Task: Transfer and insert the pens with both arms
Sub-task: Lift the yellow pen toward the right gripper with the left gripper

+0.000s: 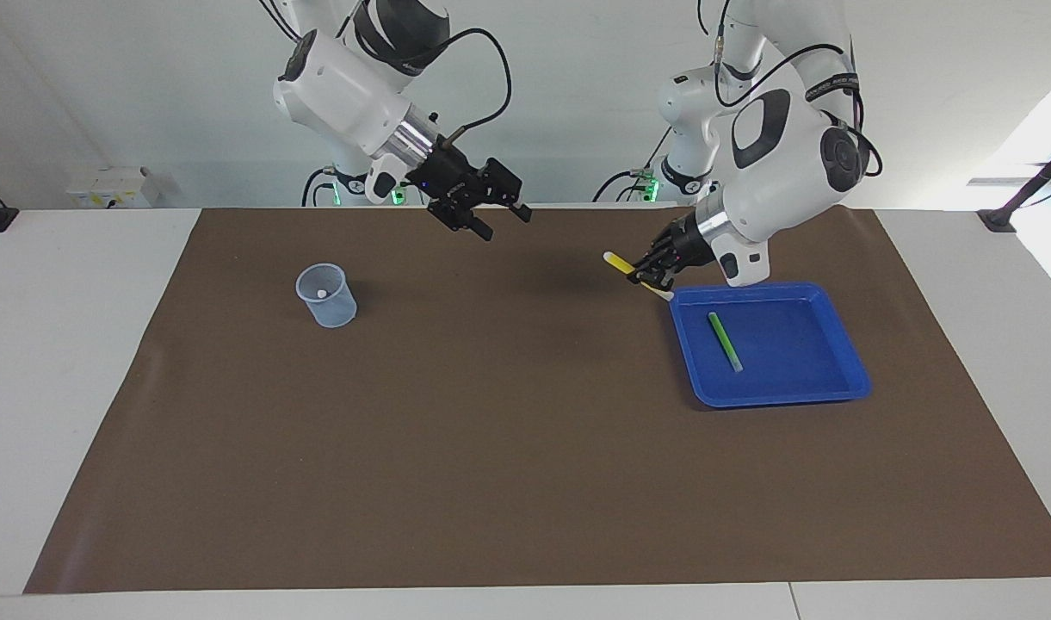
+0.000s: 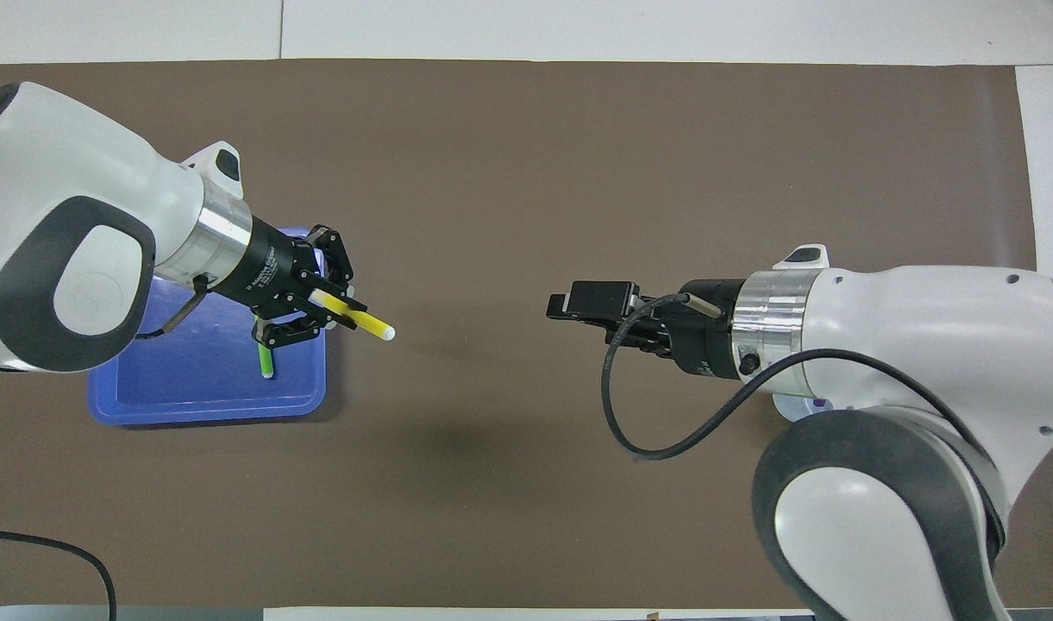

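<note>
Along the bottom of the facing view the brown mat [image 1: 525, 482] ends just short of the white table's [image 1: 60, 387] edge. The whole lower half of the mat is bare, the widest open room in the scene.

Higher up, at the right of that view, the blue tray [image 1: 800, 392] sits on the mat, with the green pen [image 1: 725, 341] lying flat inside it. At the left, the clear cup [image 1: 327, 297] stands upright, well apart from the tray, and a pale pen end shows inside it. A broad bare strip of mat lies between cup and tray.

The left gripper [image 1: 650, 274] hangs over the mat by the tray's upper left corner. It is clamped on the yellow pen [image 1: 618, 262], which is held clear of the surface and tilted, jutting toward the middle of the mat. The left arm bends down from the upper right, its wrist angled toward the centre.

The right gripper [image 1: 501, 222] hovers over the mat's top edge at upper centre. Its fingers are apart and hold nothing, and it points toward the yellow pen. A clear gap separates the two grippers.
</note>
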